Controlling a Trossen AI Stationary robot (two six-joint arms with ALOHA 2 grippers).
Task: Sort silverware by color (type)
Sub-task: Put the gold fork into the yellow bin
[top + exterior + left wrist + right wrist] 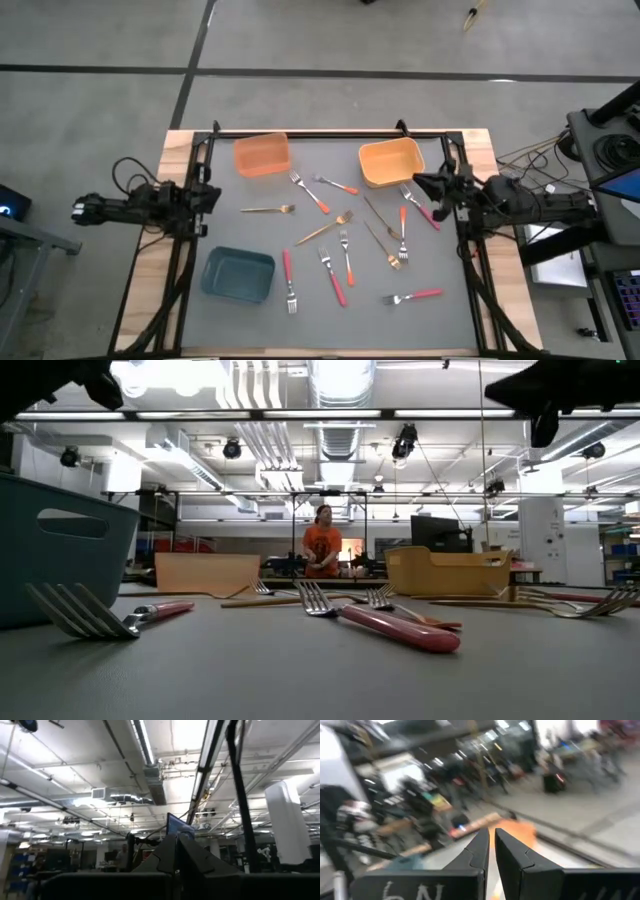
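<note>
The silverware lies scattered flat on the grey mat point(250, 330). It includes red-handled forks point(332, 277) point(413, 296), orange-handled forks point(348, 258) point(403, 228) and all-gold forks point(267, 210) point(323, 230). In the low view a red-handled fork point(395, 625) lies nearest. My left gripper point(214, 195) is shut at the mat's left edge, raised and pointing up at the ceiling point(176, 851). My right gripper point(418, 183) is shut and level above the mat's right edge, beside the yellow-orange bin, holding nothing point(491, 847).
An orange bin point(262, 155) and a yellow-orange bin point(391, 162) stand at the mat's far side, and a teal bin point(238, 274) stands at the near left. A dark frame point(330, 132) runs around the mat. A person point(322, 547) stands in the room beyond the table.
</note>
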